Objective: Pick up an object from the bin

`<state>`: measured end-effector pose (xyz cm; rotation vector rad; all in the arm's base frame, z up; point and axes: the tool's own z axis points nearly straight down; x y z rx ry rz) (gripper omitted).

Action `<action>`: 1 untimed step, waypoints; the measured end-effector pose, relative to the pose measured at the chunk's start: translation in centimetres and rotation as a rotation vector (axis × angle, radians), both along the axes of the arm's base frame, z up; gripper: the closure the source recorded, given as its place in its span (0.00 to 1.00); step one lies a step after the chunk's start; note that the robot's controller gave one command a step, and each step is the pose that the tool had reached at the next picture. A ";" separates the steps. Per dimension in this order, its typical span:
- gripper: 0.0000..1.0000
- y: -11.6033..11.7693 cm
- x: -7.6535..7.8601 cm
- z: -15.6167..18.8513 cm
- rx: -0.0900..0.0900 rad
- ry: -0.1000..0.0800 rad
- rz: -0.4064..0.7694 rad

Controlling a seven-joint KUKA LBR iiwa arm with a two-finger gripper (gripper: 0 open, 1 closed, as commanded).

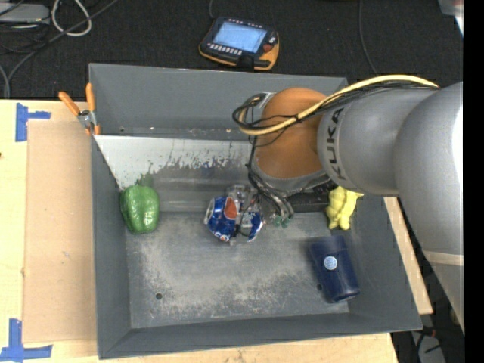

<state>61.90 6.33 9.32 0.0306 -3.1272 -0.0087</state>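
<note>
Dark letters "KU" show on the grey arm (pixel 378 138); print on the crushed blue-white-red can (pixel 225 219) is unreadable. The can lies mid-frame in the bin (pixel 227 301), long axis roughly left-right, with the tool (pixel 261 209) at its right end; whether it is spread or pressed together I cannot tell. A green pepper (pixel 140 209) lies left; a yellow toy (pixel 340 206) and a dark blue cylinder (pixel 333 269) lie right.
</note>
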 end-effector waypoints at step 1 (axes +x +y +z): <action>1.00 0.0 -0.2 1.8 0.000 0.007 -0.001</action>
